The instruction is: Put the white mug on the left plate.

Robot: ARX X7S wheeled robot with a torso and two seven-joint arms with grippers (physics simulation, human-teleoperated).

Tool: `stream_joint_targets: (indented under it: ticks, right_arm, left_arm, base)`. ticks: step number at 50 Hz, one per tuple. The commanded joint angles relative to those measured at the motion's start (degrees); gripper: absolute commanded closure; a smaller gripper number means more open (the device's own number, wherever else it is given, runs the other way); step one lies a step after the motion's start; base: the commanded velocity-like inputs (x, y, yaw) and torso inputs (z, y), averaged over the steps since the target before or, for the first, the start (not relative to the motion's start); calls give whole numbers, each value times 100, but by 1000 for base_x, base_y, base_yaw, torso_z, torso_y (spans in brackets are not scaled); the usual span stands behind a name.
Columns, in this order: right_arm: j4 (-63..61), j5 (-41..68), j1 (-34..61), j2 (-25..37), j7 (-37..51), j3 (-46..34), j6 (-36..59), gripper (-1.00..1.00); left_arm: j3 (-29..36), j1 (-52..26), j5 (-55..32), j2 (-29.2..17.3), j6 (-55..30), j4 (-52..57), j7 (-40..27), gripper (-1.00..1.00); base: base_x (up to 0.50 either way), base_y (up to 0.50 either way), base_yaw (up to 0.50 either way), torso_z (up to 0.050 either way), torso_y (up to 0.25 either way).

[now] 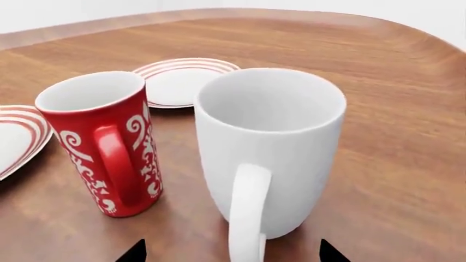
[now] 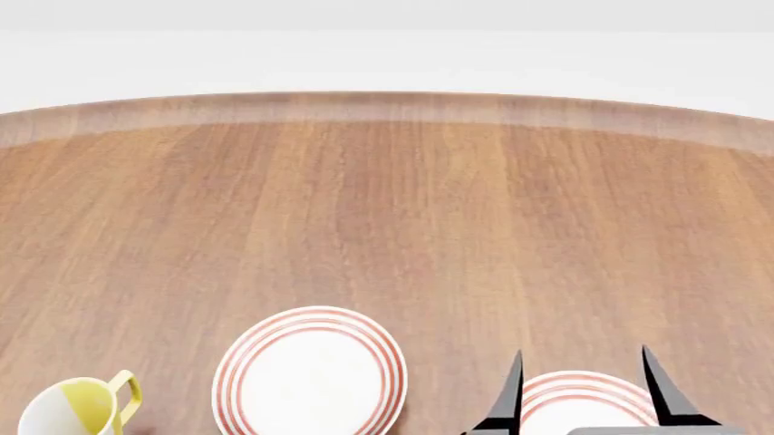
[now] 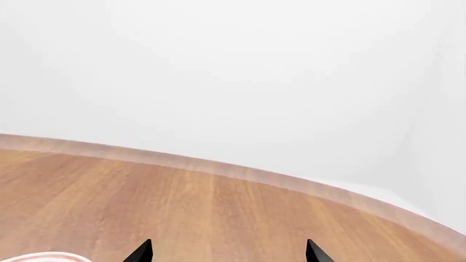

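The white mug point(image 1: 271, 136) stands upright on the wooden table, its loop handle point(image 1: 246, 213) turned toward my left gripper point(image 1: 233, 254). That gripper is open, with one fingertip on each side of the handle and neither touching it. The mug and the left gripper are out of the head view. The left plate point(image 2: 311, 373), white with red rings, lies at the front of the table. My right gripper point(image 2: 582, 358) is open and empty above the right plate point(image 2: 589, 399); it also shows in the right wrist view point(image 3: 228, 252).
A red patterned mug point(image 1: 102, 143) stands close beside the white mug. Two ringed plates show in the left wrist view, one behind the mugs point(image 1: 182, 79) and one at the edge point(image 1: 18, 136). A yellow-handled mug point(image 2: 79, 408) stands left of the left plate.
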Motion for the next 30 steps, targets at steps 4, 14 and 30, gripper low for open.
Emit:
stream_joint_targets:
  ticks: [4, 14, 30]
  right_arm:
    - [27, 25, -22, 26, 28, -3, -45, -100]
    - [25, 67, -38, 44, 42, 20, -73, -100]
    - [-13, 103, -29, 69, 74, 11, -55, -100]
  left_arm:
    - [92, 37, -75, -54, -45, 159, -54, -100]
    - [143, -30, -137, -77, -51, 100, -91, -100]
    - [214, 59, -264, -183, -48, 264, -94, 100]
  base:
    - [0, 0, 0, 0, 0]
    - [0, 0, 0, 0, 0]
    - [0, 0, 0, 0, 0]
